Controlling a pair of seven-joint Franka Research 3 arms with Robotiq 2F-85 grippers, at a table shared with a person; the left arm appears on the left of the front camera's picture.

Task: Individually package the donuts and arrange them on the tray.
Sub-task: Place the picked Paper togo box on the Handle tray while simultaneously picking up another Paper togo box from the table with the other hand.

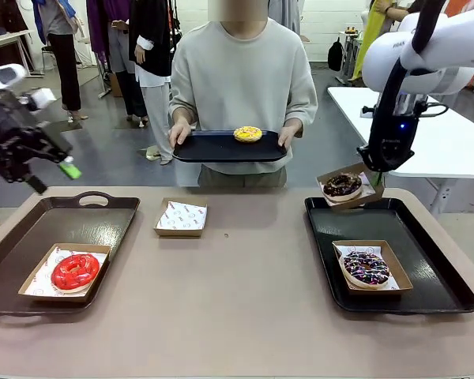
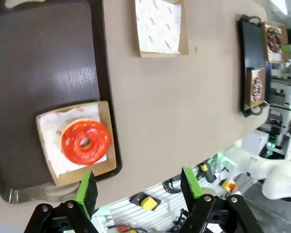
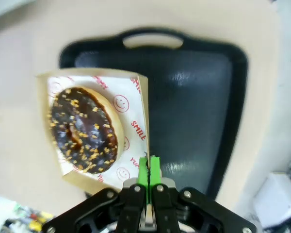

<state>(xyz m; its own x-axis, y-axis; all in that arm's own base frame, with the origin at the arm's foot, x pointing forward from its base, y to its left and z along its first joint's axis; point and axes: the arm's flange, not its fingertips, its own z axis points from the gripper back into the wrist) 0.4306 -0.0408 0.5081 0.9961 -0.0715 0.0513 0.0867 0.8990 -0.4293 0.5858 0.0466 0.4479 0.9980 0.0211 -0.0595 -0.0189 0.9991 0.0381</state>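
My right gripper (image 1: pixel 377 178) (image 3: pixel 149 167) is shut on the edge of a paper-lined box (image 3: pixel 136 97) holding the dark chocolate donut (image 1: pixel 343 185) (image 3: pixel 82 130), tilted just above the right tray's (image 1: pixel 426 253) far left corner. The sprinkled donut (image 1: pixel 366 268) sits boxed on that tray. The red donut (image 1: pixel 75 272) (image 2: pixel 85 141) lies boxed on the left tray (image 1: pixel 63 221). My left gripper (image 1: pixel 54 177) (image 2: pixel 138 187) hangs open high above that tray. A person holds a black tray (image 1: pixel 213 147) with the yellow donut (image 1: pixel 247 133) on it.
An empty paper-lined box (image 1: pixel 182 218) (image 2: pixel 161 26) rests on the table between the trays, near the far edge. The right tray's (image 3: pixel 194 97) far half is bare. A white table (image 1: pixel 450 142) stands behind my right arm.
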